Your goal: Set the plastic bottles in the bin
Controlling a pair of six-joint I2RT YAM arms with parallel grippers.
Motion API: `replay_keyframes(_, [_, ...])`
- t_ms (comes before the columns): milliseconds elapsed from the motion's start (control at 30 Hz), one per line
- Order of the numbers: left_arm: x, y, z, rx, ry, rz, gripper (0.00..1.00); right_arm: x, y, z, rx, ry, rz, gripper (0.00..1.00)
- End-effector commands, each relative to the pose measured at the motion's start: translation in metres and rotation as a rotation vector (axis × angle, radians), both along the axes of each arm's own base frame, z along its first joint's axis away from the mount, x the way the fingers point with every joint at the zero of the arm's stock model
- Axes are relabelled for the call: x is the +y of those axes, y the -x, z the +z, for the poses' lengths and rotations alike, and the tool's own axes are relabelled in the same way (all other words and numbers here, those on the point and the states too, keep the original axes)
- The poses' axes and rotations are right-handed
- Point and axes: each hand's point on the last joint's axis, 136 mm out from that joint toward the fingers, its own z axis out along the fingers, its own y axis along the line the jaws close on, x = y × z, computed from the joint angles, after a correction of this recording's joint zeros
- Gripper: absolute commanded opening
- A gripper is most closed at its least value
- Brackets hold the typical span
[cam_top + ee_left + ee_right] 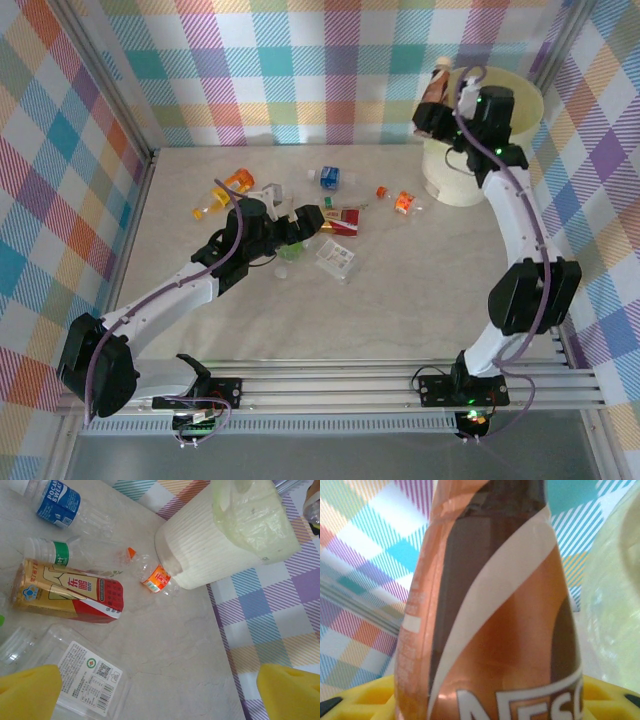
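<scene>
My right gripper (436,103) is raised by the left rim of the cream bin (490,150), shut on a brown-and-orange bottle (437,80). In the right wrist view that bottle (495,620) stands upright between my yellow fingers (360,700), with the bin's wall (615,605) to its right. My left gripper (295,212) hovers open over the clutter, nothing between its yellow fingertips (27,690). Ahead of it lie a red-and-gold carton (70,592), a green-label bottle (60,554), a blue-label bottle (57,502) and a crushed orange-label bottle (157,577) close to the bin (200,545).
A flat clear container with a white label (85,672) lies under the left gripper. An orange cap (131,553) sits on the crushed bottle near the bin. One orange bottle lies at the back left. Plaid walls enclose the table on three sides.
</scene>
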Motion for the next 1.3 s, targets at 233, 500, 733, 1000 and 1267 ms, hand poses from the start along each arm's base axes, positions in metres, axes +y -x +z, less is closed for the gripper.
replay_keyframes(233, [0.018, 0.011, 0.016, -0.057, 0.005, 0.052, 1.00, -0.071, -0.054, 0.009, 0.209, -0.461, -0.078, 0.41])
replay_keyframes(500, [0.028, 0.014, 0.015, -0.066, -0.010, 0.083, 1.00, -0.123, -0.094, -0.006, 0.232, -0.569, -0.316, 0.52])
replay_keyframes(733, [0.028, 0.015, 0.013, -0.057, -0.012, 0.081, 1.00, -0.138, -0.117, -0.019, 0.278, -0.692, -0.417, 0.71])
replay_keyframes(1000, [0.032, 0.016, 0.011, -0.061, -0.022, 0.094, 1.00, -0.145, -0.109, -0.001, 0.261, -0.706, -0.467, 1.00])
replay_keyframes(1267, [0.029, 0.015, 0.008, -0.053, -0.020, 0.087, 1.00, -0.139, -0.096, 0.013, 0.241, -0.674, -0.441, 1.00])
